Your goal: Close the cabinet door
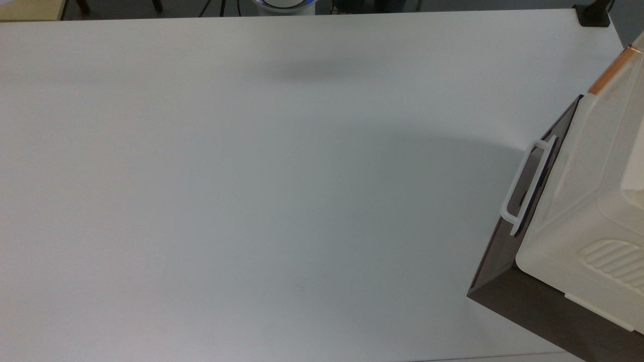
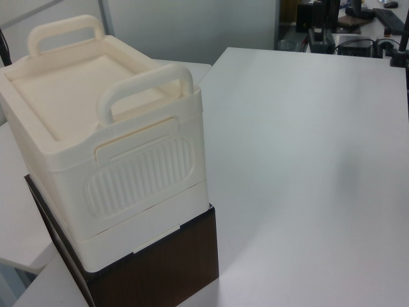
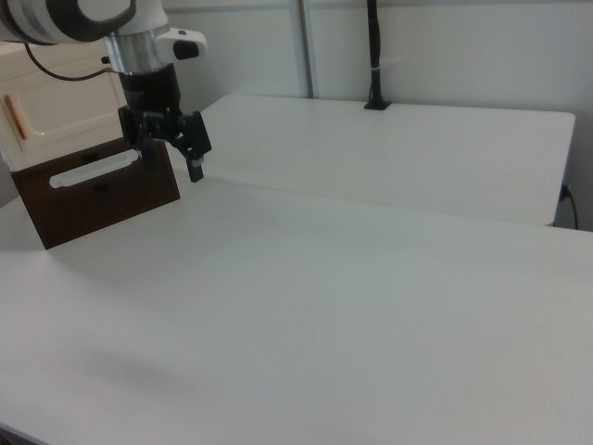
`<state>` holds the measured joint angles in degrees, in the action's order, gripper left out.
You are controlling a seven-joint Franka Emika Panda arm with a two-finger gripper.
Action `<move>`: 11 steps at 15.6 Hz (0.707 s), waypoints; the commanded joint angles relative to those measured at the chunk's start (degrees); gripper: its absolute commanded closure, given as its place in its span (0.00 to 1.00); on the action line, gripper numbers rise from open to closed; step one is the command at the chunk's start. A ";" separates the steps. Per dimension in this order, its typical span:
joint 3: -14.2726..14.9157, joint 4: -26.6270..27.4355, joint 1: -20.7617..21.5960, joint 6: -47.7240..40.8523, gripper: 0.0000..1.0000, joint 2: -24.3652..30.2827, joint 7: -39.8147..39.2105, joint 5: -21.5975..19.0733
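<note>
The cream plastic cabinet door [image 3: 51, 111], with its copper-orange bar handle [image 3: 16, 118], sits flush atop the dark brown box [image 3: 97, 190], apparently shut already. To the door's right, the black two-finger hand [image 3: 169, 158] hangs open, clear of the white desk [image 3: 371, 278]. The door's latch edge is hidden behind the arm.

Arm [image 3: 69, 19] reaching in from the right view's upper left, gripper [image 3: 171, 153] pointing down — fingers spread apart
</note>
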<state>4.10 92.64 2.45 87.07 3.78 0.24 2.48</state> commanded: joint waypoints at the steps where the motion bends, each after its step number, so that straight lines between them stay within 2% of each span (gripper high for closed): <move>1: -0.94 1.93 -2.98 1.08 0.00 1.23 -3.76 -0.55; 11: -0.06 0.00 -2.98 1.17 0.00 -0.18 -3.14 -0.73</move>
<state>4.05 92.77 -0.09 87.23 3.64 -2.21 2.42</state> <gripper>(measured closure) 0.000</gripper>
